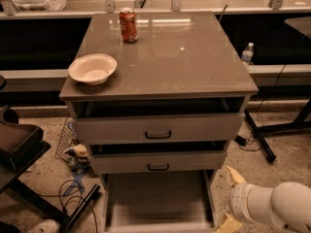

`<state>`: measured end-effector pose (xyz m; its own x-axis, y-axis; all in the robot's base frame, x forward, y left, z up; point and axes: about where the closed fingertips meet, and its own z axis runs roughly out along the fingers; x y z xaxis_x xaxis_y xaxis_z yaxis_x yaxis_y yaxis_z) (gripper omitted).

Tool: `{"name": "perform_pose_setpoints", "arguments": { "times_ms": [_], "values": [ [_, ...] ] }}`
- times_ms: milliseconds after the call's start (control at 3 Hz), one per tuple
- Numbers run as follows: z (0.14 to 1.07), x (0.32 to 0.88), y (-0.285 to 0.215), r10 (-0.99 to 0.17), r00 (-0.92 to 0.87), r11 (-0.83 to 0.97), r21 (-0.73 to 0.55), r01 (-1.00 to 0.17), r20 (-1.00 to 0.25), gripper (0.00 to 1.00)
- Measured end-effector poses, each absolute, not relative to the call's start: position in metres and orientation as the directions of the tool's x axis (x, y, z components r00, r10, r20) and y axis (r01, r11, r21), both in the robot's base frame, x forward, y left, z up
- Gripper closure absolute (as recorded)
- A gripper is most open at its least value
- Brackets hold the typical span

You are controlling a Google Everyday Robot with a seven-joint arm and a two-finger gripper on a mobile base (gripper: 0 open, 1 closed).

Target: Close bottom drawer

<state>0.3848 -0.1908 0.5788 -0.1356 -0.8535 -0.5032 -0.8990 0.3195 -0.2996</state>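
Bottom drawer point(158, 200) sticking far out below worktop point(184, 57) front edge, tray bare. Gripper point(231, 200) hovering just beside drawer's right side, under front-right corner. Fingers point(234, 174) spreading wide, gripping nothing. Likely positioning for push on drawer front.
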Motion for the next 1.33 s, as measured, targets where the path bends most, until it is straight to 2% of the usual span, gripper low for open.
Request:
{"name": "perform_pose_setpoints", "arguments": {
  "times_ms": [333, 1000, 1333],
  "values": [
    [0.538, 0.365, -0.21, -0.864, -0.166, 0.32, -0.263, -0.91, -0.476, 0.0],
    [0.418, 0.326, -0.25, -0.827, -0.17, 0.308, -0.179, -0.934, -0.536, 0.0],
    [0.357, 0.305, -0.264, -0.801, -0.175, 0.292, -0.118, -0.949, -0.573, 0.26]
  ]
}}
